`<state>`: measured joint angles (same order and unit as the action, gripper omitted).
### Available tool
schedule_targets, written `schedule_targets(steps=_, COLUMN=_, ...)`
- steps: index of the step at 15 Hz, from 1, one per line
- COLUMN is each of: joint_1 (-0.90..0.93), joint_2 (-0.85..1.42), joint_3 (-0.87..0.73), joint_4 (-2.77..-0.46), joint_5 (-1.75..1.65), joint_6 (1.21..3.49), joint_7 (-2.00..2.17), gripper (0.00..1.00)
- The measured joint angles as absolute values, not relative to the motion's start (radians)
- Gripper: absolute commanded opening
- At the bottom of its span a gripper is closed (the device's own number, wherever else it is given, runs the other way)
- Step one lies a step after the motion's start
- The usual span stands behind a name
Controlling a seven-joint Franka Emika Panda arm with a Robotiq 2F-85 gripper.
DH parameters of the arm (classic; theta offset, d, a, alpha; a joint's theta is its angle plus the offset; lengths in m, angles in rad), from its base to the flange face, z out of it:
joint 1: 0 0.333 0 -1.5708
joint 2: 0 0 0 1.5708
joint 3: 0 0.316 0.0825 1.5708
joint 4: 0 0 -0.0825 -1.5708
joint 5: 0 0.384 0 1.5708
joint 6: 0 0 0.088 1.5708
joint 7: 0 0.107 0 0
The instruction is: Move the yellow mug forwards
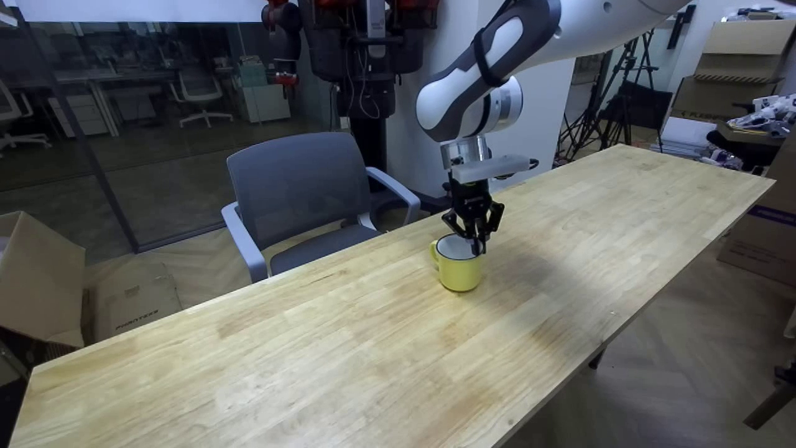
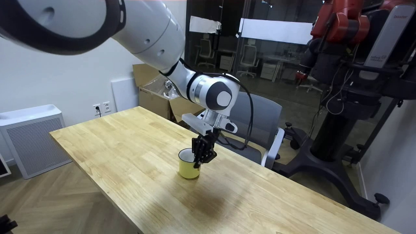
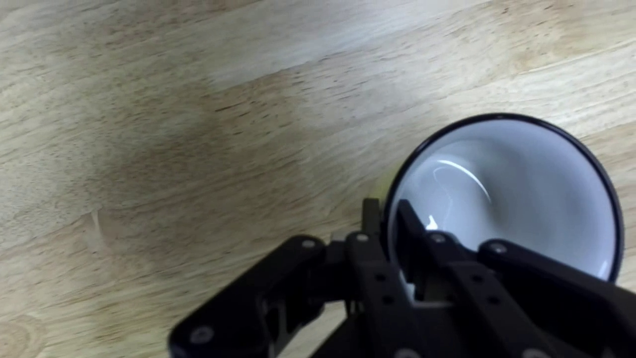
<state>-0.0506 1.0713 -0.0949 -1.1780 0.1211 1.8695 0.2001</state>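
The yellow mug [image 1: 459,277] stands upright on the long wooden table [image 1: 348,354]; whether it is lifted slightly is hard to tell. It also shows in an exterior view [image 2: 188,169]. Its inside is whitish with a dark rim, and its handle points toward the chair side. In the wrist view the mug [image 3: 526,184] fills the right side, its handle hidden. My gripper [image 3: 387,203] straddles the near wall, one finger inside and one outside, closed close against it. The gripper points down at the mug's rim in both exterior views [image 1: 477,247] [image 2: 196,161].
A grey chair [image 1: 298,193] stands against the table's long edge, behind the arm. A large red and black robot [image 2: 347,81] stands beyond it. Cardboard boxes [image 1: 37,280] lie on the floor by the table's end. A white air purifier [image 2: 35,136] stands on the floor.
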Motion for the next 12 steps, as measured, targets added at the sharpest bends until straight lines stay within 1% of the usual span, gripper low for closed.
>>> schedule_targets(steps=8, joint_1=-0.008, joint_2=0.872, joint_3=-0.088, joint_4=-1.563, joint_5=0.123, joint_6=2.189, joint_7=0.213, gripper=0.03)
schedule_targets(steps=12, joint_1=0.021, joint_2=0.783, joint_3=-0.073, joint_4=-1.738, joint_5=0.124, joint_6=2.264, joint_7=0.217, gripper=0.03)
